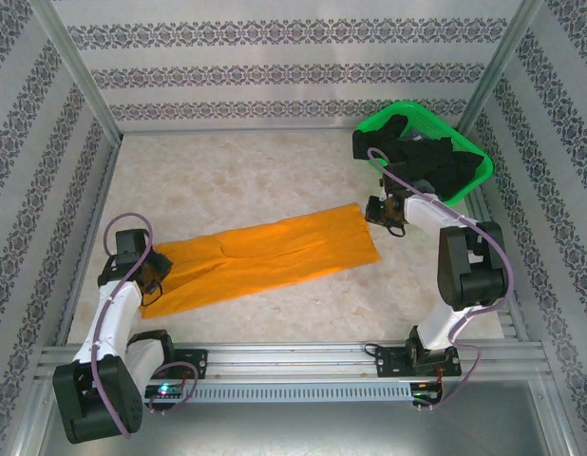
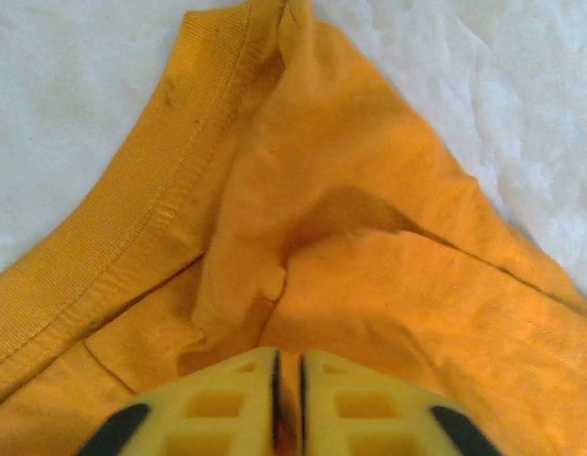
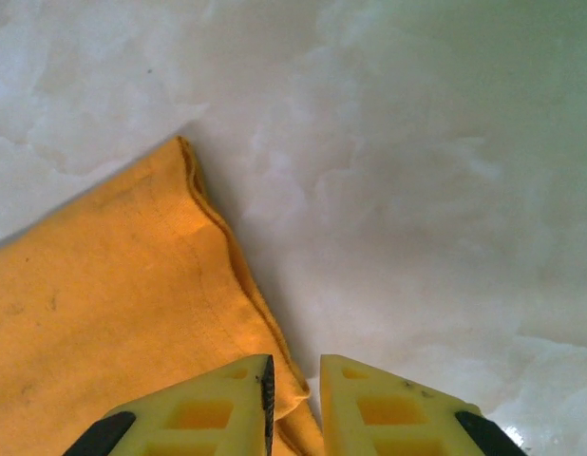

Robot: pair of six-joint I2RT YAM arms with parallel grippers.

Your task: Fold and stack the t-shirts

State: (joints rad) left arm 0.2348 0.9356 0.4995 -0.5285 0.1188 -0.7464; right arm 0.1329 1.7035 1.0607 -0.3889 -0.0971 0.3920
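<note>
1. Left claw (image 2: 289,359) — near left of the bench (image 1: 274,166). Fingers are almost together but empty, just above the mustard-orange t-shirt (image 1: 274,252) beside its ribbed collar (image 2: 132,228).
2. Mustard-orange t-shirt — lies on the bench as a long folded strip, running from the left claw toward the right claw (image 1: 383,215).
3. Right claw (image 3: 294,366) — at the strip's far right corner. Fingers are parted a little, with the hem corner just under the gap.
4. Green mesh basket (image 1: 407,109) — far right corner of the bench, with black t-shirts (image 1: 436,161) heaped inside.
</note>
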